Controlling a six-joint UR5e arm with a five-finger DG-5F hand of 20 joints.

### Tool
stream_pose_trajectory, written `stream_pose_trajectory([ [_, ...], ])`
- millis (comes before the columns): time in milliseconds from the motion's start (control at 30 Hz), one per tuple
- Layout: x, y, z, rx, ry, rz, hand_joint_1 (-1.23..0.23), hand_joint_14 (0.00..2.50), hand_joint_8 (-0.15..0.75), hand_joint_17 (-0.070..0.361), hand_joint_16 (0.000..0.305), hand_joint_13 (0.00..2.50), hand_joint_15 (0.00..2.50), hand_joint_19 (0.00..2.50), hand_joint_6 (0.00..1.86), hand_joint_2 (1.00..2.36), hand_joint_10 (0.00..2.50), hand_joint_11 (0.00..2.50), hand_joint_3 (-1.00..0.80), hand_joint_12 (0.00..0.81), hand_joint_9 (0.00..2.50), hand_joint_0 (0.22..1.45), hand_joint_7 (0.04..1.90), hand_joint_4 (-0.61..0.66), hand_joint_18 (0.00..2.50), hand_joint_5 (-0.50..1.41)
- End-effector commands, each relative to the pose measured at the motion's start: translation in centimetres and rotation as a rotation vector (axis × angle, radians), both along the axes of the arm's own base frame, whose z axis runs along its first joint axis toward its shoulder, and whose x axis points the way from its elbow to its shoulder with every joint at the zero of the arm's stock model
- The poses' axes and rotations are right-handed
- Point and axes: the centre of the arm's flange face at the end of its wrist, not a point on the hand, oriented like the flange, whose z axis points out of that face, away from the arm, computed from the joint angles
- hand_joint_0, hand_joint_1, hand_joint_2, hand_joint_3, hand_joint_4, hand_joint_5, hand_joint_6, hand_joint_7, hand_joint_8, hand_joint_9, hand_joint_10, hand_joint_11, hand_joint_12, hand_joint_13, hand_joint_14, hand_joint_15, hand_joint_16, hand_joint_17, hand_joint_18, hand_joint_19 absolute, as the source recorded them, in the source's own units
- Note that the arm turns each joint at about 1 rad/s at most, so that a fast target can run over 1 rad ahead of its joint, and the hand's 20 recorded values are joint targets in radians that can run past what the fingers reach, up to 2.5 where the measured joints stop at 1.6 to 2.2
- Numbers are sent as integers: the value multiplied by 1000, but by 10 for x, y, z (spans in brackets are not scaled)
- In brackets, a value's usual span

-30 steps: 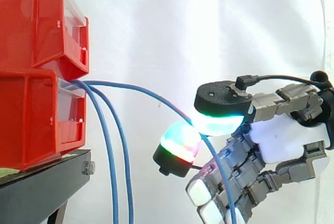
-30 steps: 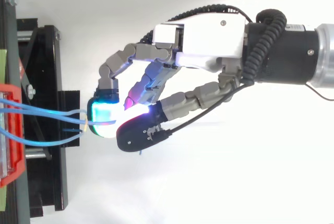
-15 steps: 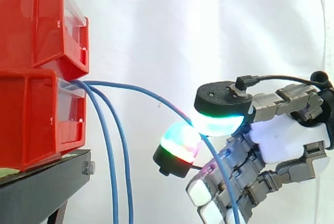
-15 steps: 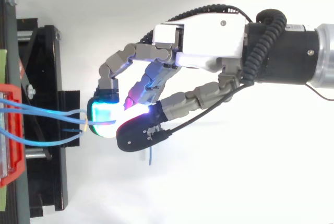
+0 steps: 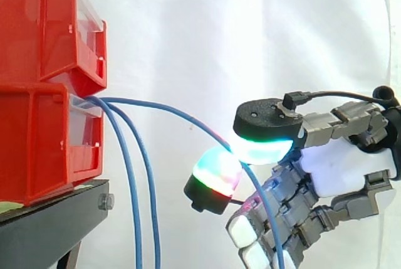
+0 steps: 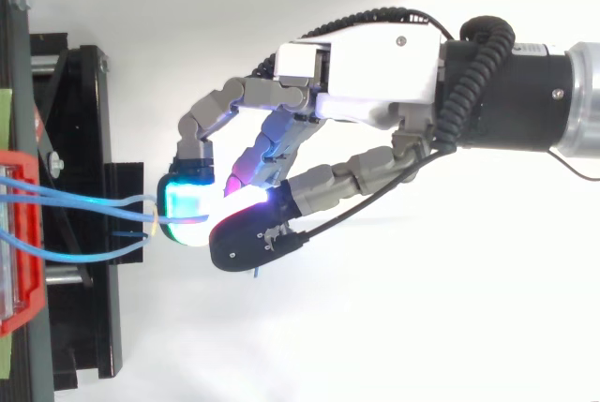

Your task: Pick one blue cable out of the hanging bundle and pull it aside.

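Note:
Three blue cables come out of the lower red bin (image 5: 37, 143). Two of them (image 5: 133, 200) hang straight down beside the black stand (image 5: 50, 225). The third blue cable (image 5: 175, 113) arcs rightwards to my hand (image 5: 338, 168), away from the other two. My hand is shut on it, pinching it between the cyan-glowing thumb pad (image 5: 263, 147) and a green-red fingertip (image 5: 216, 172). Below the pinch the cable drops along the curled fingers. From above, the hand (image 6: 366, 74) reaches in from the right, and the cable (image 6: 94, 203) runs from the bin to the glowing pads.
A second red bin (image 5: 37, 24) is stacked on the lower one at the left. The black stand (image 6: 80, 140) juts out toward the hand. A white curtain hangs behind, with open space between the stand and the hand.
The hand stays in place with the cable pinched. The cable's loose end below the thumb swung out half a second ago and has swung back.

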Motion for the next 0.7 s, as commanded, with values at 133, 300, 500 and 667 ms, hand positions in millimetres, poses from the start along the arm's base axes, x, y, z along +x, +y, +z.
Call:
stream_pose_trajectory([
  [133,0,1,0,0,0,1,-807,15,277,150,66,891,400,408,854,1441,7,222,-75,350,989,462,1095,-155,806,-10],
  [300,0,1,1,0,-1,1,-809,14,273,148,66,896,414,417,853,1435,7,224,-73,348,993,464,1093,-152,806,-10],
  [500,0,0,-1,0,2,0,-814,14,267,145,65,901,416,411,853,1434,7,223,-76,346,999,465,1096,-154,805,-10],
  [667,0,1,-1,0,2,1,-814,14,268,144,64,904,418,415,853,1432,7,230,-77,344,1009,466,1090,-156,812,-10],
])
